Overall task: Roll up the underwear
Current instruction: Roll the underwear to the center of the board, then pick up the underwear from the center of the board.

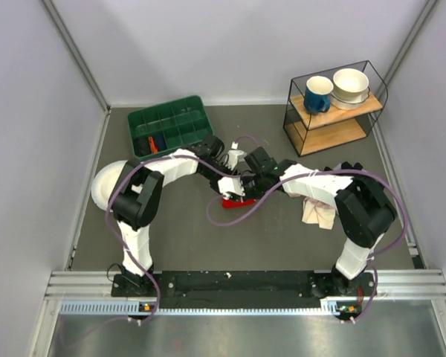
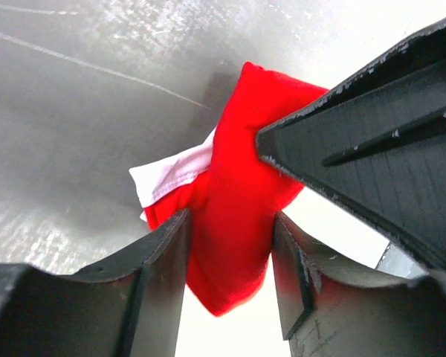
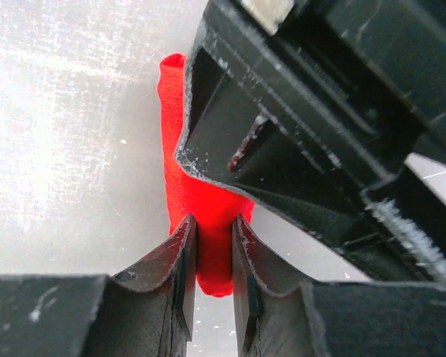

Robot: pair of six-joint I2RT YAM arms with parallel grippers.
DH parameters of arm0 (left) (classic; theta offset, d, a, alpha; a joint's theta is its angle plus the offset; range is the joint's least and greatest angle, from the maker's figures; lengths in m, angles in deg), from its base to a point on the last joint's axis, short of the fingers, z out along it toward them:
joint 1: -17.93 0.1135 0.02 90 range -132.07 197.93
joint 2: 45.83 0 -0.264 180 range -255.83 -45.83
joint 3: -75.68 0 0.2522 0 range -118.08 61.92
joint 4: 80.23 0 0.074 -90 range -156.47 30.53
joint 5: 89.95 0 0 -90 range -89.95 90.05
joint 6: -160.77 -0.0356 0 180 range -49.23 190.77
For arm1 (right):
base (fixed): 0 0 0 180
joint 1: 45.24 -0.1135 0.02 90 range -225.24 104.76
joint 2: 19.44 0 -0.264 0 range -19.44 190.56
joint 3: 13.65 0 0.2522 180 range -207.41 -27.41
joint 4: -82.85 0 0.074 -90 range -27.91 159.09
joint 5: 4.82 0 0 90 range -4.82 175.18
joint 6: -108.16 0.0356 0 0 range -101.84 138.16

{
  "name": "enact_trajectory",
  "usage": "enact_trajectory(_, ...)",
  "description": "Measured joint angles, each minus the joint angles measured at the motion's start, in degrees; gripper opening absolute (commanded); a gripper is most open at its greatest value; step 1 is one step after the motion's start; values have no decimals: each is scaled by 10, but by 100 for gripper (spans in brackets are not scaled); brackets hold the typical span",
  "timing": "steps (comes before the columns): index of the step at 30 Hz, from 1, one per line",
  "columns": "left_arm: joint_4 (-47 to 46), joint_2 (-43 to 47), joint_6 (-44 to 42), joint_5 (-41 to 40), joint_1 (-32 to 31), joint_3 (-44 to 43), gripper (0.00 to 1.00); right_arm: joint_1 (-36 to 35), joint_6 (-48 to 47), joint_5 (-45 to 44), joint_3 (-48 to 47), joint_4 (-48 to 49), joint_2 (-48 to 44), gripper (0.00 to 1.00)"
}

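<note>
The underwear [image 2: 238, 186] is soft, matt red cloth (its white band looks smoother). The right gripper [image 3: 214, 221] is matt black plastic, scuffed and nicked. The grey desk [image 3: 74, 149] shows a faint sheen and fine scratches.

The underwear [image 1: 230, 201], bright red with a white waistband strip showing at one side, is bunched into a narrow, elongated bundle near the middle of the table [image 1: 178, 238].

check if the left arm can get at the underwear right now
Likely yes: the left tool has the underwear between its fingers, and the right tool, pinching the same bundle alongside, leaves that side free.
</note>
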Motion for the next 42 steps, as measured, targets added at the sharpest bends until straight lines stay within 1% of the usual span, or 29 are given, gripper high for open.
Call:
enact_trajectory(6,-49,61,31,-13,23,54,59,0,-9,2,9,8,-5,16)
enact_trajectory(8,-59,76,36,-12,32,60,63,0,-10,2,9,7,-5,16)
enact_trajectory(11,-75,81,42,-7,42,60,64,0,-13,3,10,7,-5,16)
enact_trajectory(14,-82,76,43,9,47,60,73,0,-13,3,10,7,-5,16)
enact_trajectory(23,-83,3,45,81,47,59,74,-1,-13,3,9,6,-5,16)
enact_trajectory(24,-82,0,45,89,47,57,81,-1,-12,3,9,6,-5,16)
enact_trajectory(25,-81,-2,45,91,47,56,99,-1,-12,3,9,6,-5,16)
enact_trajectory(27,-77,-6,48,111,48,52,99,-1,-13,3,9,6,-5,16)
enact_trajectory(28,-73,-7,48,116,48,48,98,-2,-12,3,9,6,-5,16)
enact_trajectory(31,-70,-16,49,128,48,39,92,-2,-12,3,9,6,-5,16)
enact_trajectory(34,-68,-22,46,137,49,36,74,-3,-13,1,9,5,-5,16)
enact_trajectory(35,-68,-24,43,137,48,35,61,-4,-13,1,9,5,-5,16)
enact_trajectory(36,-68,-26,42,137,48,35,54,-4,-12,1,9,5,-5,16)
enact_trajectory(38,-65,-35,38,135,48,35,45,-4,-12,1,9,4,-5,16)
enact_trajectory(39,-63,-41,37,141,48,34,37,-4,-12,1,9,4,-5,16)
enact_trajectory(42,-60,-48,39,159,48,34,26,-6,-12,1,9,1,-5,16)
